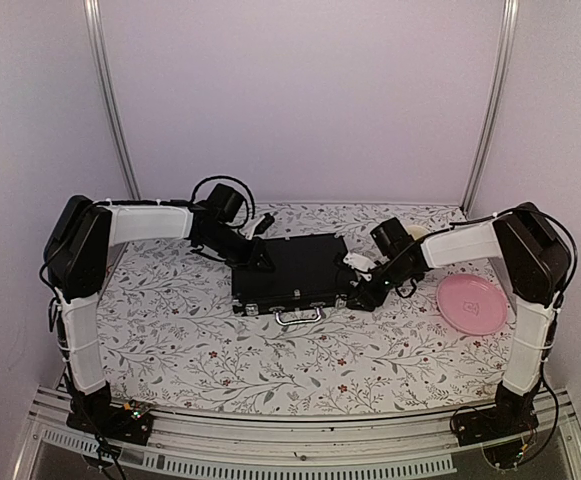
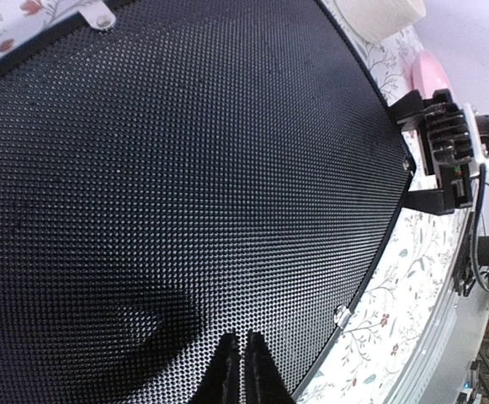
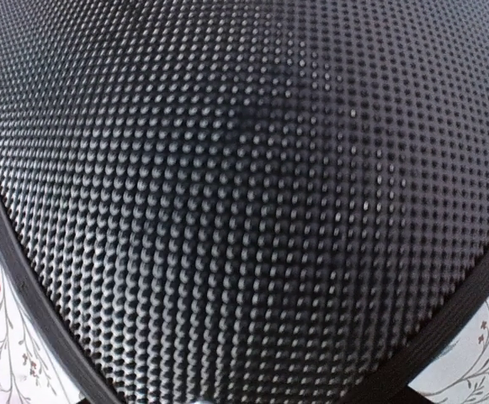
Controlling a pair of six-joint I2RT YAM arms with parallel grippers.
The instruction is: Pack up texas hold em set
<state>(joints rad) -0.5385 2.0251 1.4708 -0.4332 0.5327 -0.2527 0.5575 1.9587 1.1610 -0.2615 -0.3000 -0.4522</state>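
Observation:
The black briefcase point(image 1: 295, 272) lies closed and flat on the floral cloth, with its silver handle point(image 1: 300, 316) and latches facing the near side. Its studded lid fills the left wrist view point(image 2: 185, 168) and the right wrist view point(image 3: 244, 202). My left gripper point(image 1: 262, 262) is shut and empty, with its tips point(image 2: 242, 338) resting on the lid near the case's left end. My right gripper point(image 1: 363, 297) is at the case's right end; in the left wrist view point(image 2: 421, 151) its fingers stand apart against that edge. Chips, cards, buttons, token and dice are hidden.
A pink plate point(image 1: 470, 303) lies right of the case, close to the right arm. A cream mug point(image 1: 420, 232) stands behind the right wrist and shows in the left wrist view point(image 2: 387, 13). White walls enclose the back and sides.

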